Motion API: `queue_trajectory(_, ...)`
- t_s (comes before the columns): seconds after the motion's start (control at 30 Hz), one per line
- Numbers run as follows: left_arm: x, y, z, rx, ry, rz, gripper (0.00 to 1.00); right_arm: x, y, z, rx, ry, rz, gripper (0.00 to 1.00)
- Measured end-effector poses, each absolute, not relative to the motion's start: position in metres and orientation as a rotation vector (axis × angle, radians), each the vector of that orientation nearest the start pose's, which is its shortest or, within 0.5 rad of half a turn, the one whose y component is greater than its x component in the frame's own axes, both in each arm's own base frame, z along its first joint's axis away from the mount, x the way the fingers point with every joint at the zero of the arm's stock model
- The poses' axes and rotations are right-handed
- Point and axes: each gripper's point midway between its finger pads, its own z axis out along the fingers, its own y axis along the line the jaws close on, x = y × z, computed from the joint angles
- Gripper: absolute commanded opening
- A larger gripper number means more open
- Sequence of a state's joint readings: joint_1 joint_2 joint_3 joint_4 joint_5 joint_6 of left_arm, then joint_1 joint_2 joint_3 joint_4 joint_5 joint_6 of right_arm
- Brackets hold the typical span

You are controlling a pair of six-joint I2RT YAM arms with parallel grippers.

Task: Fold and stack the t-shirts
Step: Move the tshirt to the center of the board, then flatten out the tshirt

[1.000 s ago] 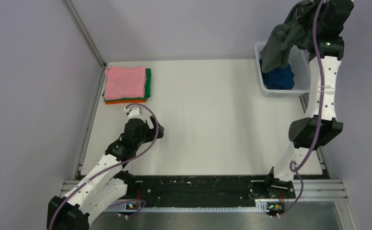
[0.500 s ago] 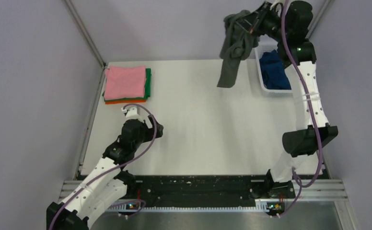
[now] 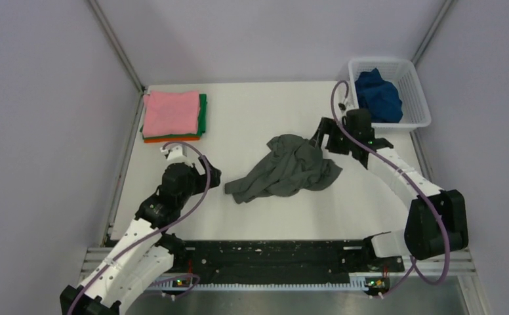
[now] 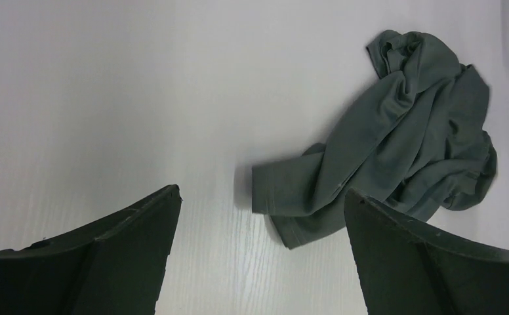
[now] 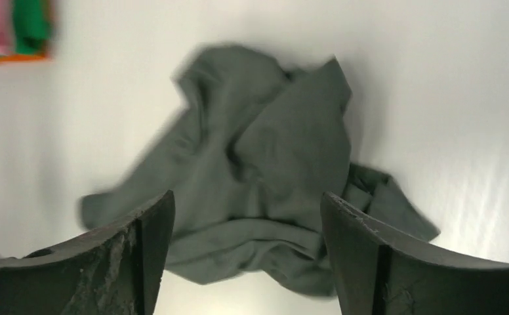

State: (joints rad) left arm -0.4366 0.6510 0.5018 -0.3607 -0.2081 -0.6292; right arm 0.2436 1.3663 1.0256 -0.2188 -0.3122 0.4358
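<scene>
Inventory, as I read it from the console.

1. Dark grey t-shirt (image 3: 285,169): a crumpled heap on the bench (image 3: 265,105), lying between my two tools. One flat hemmed end reaches toward the left tool, and the bunched bulk sits under the right tool.
2. Right tool (image 5: 246,194): fingers apart and holding nothing. It hangs just above the far-right edge of the heap, and I judge it is not touching the cloth.
3. Left tool (image 4: 260,191): fingers apart and empty, low over bare bench. The hemmed end is just ahead of it and slightly right.
4. Folded stack: pink t-shirt (image 3: 171,113) on top, green t-shirt (image 3: 203,115) and orange t-shirt (image 3: 170,138) showing at the edges. It sits well beyond the left tool, at the far corner.
5. Dark blue t-shirt (image 3: 378,95): unfolded in the white basket (image 3: 420,98), just behind the right tool.

Step in hand, by my judgement: spread the grey tee flat before any fold.

- I would send the left tool onto the hemmed end, since its edge is plainly readable.
- I would have the right tool hunt for a matching hem corner or a shoulder, not the middle of the bunch.
- Each pinch should take one edge only, because a grip through several layers keeps the twist in.
- I would then draw the tools apart low over the bench and lay the cloth down taut, clear of the stack.
</scene>
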Motion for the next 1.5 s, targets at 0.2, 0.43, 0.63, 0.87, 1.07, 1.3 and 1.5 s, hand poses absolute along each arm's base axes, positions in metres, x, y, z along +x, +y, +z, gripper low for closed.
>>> queue_trajectory(0.2, 0.242, -0.118, 0.129, -0.339, 2.176, -0.506, 0.99, 0.321, 0.109, 0.105, 0.16, 2.362, 0.407, 0.99)
queue_trajectory(0.43, 0.241, -0.143, 0.081, -0.353, 2.376, -0.568, 0.92, 0.326, 0.089, 0.126, 0.171, 2.231, 0.299, 0.99)
queue_trajectory(0.63, 0.24, -0.16, 0.049, -0.345, 2.5, -0.615, 0.85, 0.338, 0.114, 0.124, 0.043, 2.215, 0.428, 0.97)
queue_trajectory(0.87, 0.258, -0.183, 0.037, -0.34, 2.543, -0.679, 0.56, 0.375, 0.167, 0.119, -0.18, 2.223, 0.646, 0.94)
queue_trajectory(1.07, 0.268, -0.196, 0.026, -0.333, 2.574, -0.7, 0.0, 0.431, 0.221, 0.132, -0.432, 2.162, 0.627, 0.92)
queue_trajectory(1.3, 0.272, -0.199, 0.024, -0.351, 2.593, -0.687, 0.0, 0.468, 0.28, 0.102, -0.692, 2.186, 0.42, 0.84)
queue_trajectory(1.5, 0.268, -0.19, 0.026, -0.368, 2.597, -0.625, 0.0, 0.445, 0.286, 0.037, -0.796, 2.344, 0.324, 0.77)
